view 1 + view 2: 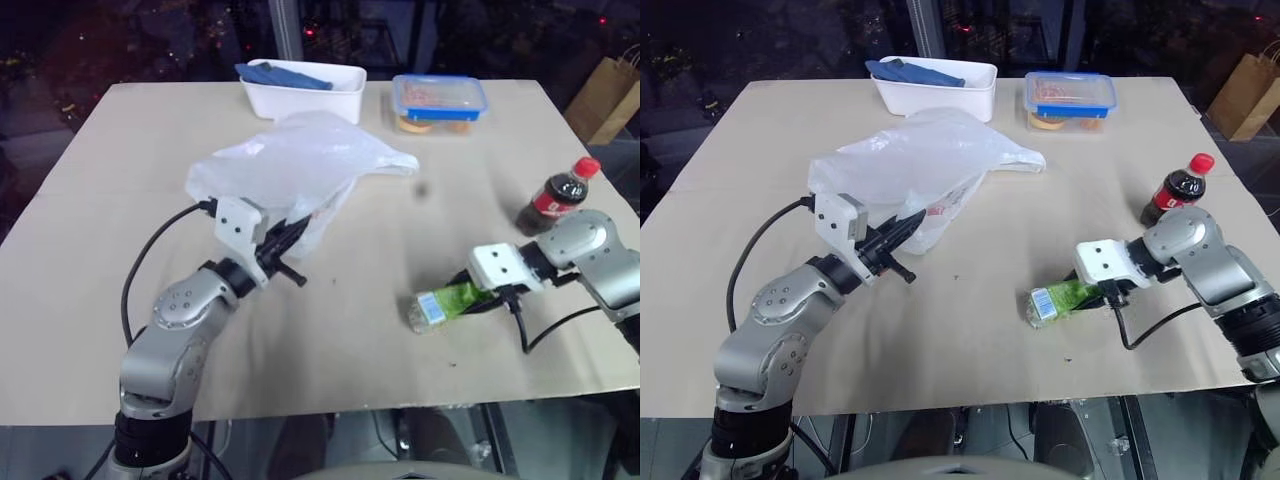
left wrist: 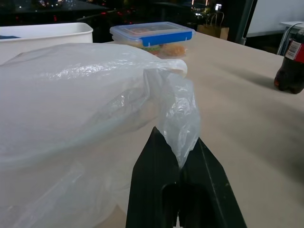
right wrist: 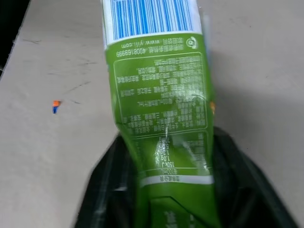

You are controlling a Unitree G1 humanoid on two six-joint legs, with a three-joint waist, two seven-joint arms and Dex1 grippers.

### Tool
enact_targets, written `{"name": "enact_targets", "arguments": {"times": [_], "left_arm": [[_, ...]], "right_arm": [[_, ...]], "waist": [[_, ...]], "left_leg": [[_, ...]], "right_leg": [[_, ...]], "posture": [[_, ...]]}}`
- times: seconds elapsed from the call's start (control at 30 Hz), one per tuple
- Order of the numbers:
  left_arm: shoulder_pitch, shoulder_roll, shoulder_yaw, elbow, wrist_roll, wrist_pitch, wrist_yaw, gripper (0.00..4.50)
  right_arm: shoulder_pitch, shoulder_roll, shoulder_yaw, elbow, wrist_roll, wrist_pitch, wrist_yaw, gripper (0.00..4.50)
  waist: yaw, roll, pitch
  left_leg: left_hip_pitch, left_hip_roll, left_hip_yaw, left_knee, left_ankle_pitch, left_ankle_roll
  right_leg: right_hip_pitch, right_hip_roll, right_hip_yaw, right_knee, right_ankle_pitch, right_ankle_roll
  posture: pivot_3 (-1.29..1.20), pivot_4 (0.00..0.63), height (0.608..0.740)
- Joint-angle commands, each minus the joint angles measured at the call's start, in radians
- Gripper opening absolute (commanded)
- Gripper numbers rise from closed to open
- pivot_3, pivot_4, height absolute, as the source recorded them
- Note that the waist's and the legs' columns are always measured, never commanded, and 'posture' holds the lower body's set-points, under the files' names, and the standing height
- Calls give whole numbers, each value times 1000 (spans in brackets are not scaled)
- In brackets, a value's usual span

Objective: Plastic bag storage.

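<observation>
The plastic bag (image 1: 290, 170), thin, white and crinkly, lies puffed up in the middle of the table. My left gripper (image 1: 292, 236) is shut on a pinched fold of its near edge, and in the left wrist view that fold rises from between the fingertips (image 2: 159, 147). A green packet (image 1: 450, 300) with a blue-and-white barcode end is held just above the table to the right. My right gripper (image 1: 1102, 293) holds its end. In the right wrist view the packet (image 3: 156, 71) sits between the two black fingers (image 3: 107, 183), which press against its sides.
At the table's far edge stand a white tub (image 1: 300, 100) holding a blue cloth and a clear food box with a blue lid (image 1: 438, 100). A cola bottle (image 1: 558, 195) stands just behind my right arm. A brown paper bag (image 1: 605, 95) stands off the table's far right corner.
</observation>
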Motion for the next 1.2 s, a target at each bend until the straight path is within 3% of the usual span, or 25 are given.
{"name": "enact_targets", "arguments": {"times": [0.03,0.2,0.37,0.53,0.83,1.2], "left_arm": [[-33,-4,-20,-13,-12,-31,-17,0],[-84,-33,-71,-33,-83,-24,-70,0],[-81,-42,-93,-96,-215,8,-136,0],[-23,2,-51,-133,-331,39,-178,0],[-9,-26,77,-83,-403,40,-28,0],[29,-20,50,-125,-482,12,-65,0]], "right_arm": [[33,-19,-45,-42,33,49,12,1016],[26,20,-127,-138,141,285,-86,1016],[-62,110,-124,-133,94,473,-278,1016],[-175,194,-98,-78,63,585,-369,1016],[-266,33,-63,16,-16,436,-182,1016],[-359,209,5,87,-99,443,-268,1016]], "waist": [[1,0,0],[-1,0,0],[-7,0,0],[-4,1,0],[2,1,1],[-22,1,1]], "left_leg": [[0,0,0,0,0,0],[-1,0,0,0,0,0],[0,0,0,0,0,0],[-1,0,0,0,0,0],[-3,-1,0,1,0,0],[-2,0,2,-1,0,0]], "right_leg": [[0,0,0,0,0,0],[0,0,0,0,0,0],[0,0,1,1,0,0],[-2,1,1,4,0,0],[-2,-1,0,0,0,0],[-4,1,3,4,0,0]], "posture": [[0,150,740],[0,150,740],[0,150,740],[0,150,740],[0,150,740],[0,150,740]]}}
